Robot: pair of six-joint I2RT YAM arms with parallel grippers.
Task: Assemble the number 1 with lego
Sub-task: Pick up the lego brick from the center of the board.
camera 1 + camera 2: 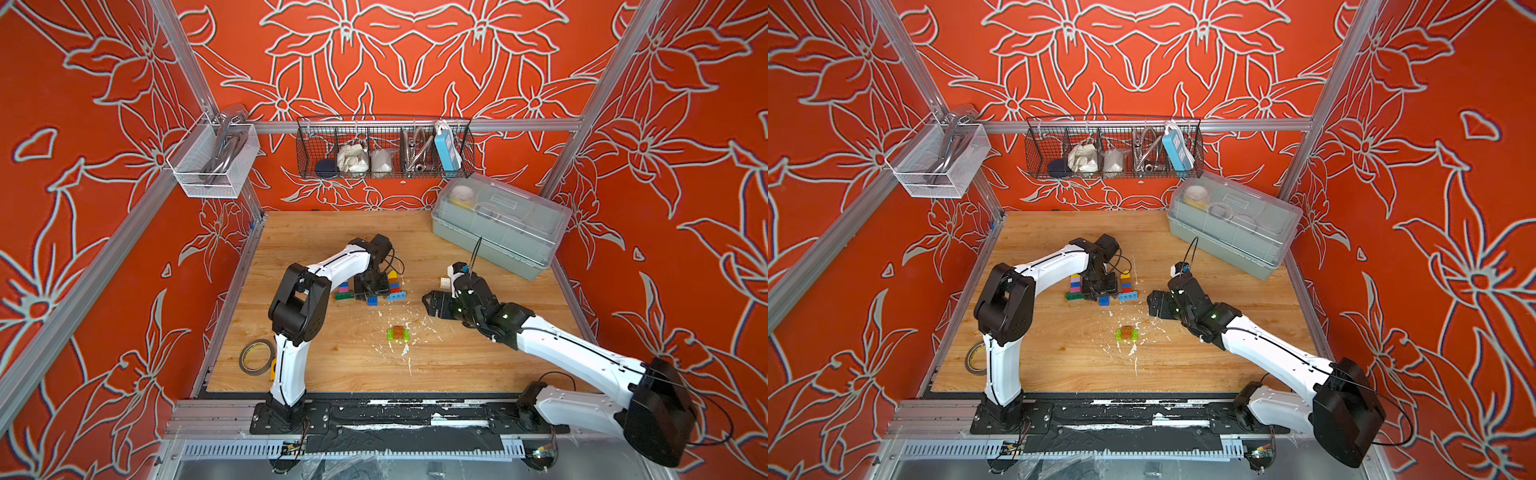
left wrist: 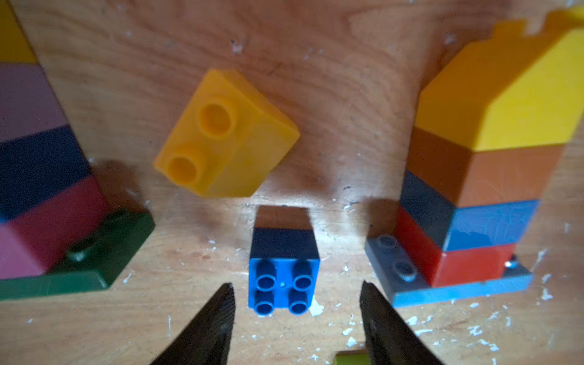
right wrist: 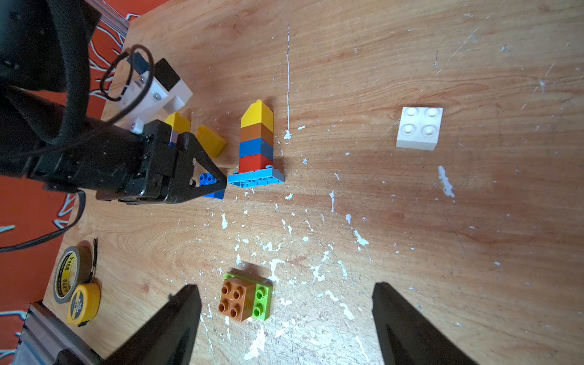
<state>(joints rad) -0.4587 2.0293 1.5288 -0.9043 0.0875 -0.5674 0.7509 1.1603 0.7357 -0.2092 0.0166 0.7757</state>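
- Wooden tabletop point(image 1: 332, 365), flecked with white debris, boxed in by orange flowered walls point(image 1: 374, 62). A grey lidded box point(image 1: 498, 224) sits at the far right corner, with a wire basket point(image 1: 384, 149) hung above the back edge.
- At the near left edge lie a tape roll point(image 3: 68, 271) and a yellow tape measure point(image 3: 83, 303), well clear of the bricks.
- Two towers lie flat, side by side. One has pink, blue, lilac and yellow bricks on a dark green plate point(image 2: 104, 252). The other has red, blue, brown and a sloped yellow cap on a light blue plate point(image 2: 458, 289). In both top views, both plates run lengthwise across the table.
- Between the towers there's a blue brick point(image 2: 282, 271), studs up, with a tower close on each side.
- Just behind it a loose yellow brick point(image 2: 227, 136) lies skewed to the rows, two studs showing.
- Left arm point(image 1: 332, 266) arches out from the near rail and its wrist bends straight down. The left gripper point(image 2: 296, 285) hangs over the blue brick, jaws parted, a gap at each side, gripping nothing.
- Right arm point(image 1: 561, 345) stretches low from the near right. The right gripper point(image 3: 286, 286) points toward the table's middle, jaws spread wide and empty.
- Below it a brown brick point(image 3: 235, 298) sits on a lime plate point(image 3: 262, 297), alone in the debris patch.
- A white brick point(image 3: 418, 128) rests studs up, well apart, off by the right wrist.
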